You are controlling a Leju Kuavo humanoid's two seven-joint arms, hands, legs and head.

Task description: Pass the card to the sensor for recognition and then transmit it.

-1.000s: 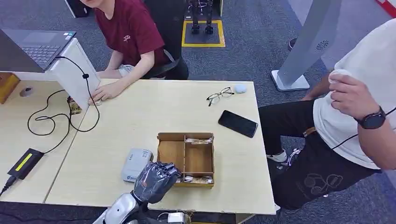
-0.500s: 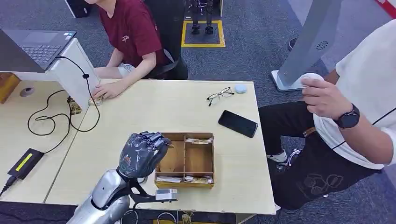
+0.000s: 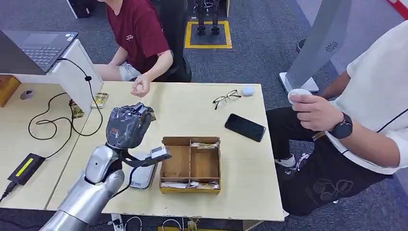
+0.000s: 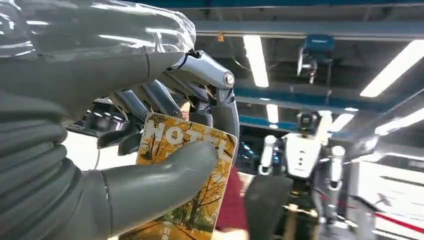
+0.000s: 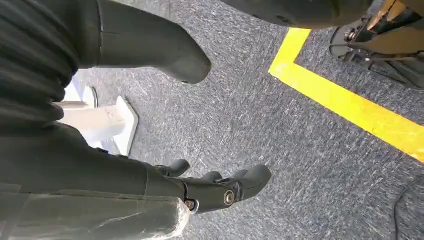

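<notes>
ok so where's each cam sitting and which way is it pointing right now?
Head: high on the body, looking down at the table; left hand and silver arm rise from below.
Left wrist: behind the left hand, facing up toward ceiling lights; thumb and fingers pinch the card.
Right wrist: behind the hanging right hand, facing the carpet.
Shared: head and left wrist both show the left hand.

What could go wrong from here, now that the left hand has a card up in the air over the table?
1. The left hand holds the card between thumb and fingers, with part of it sticking out past them; a quick swing might loosen it.
2. The sensor sits right beside the wooden box, so lowering the hand could bump the box.
3. A seated person's hand hovers over the table near the raised hand; the two might meet.
</notes>
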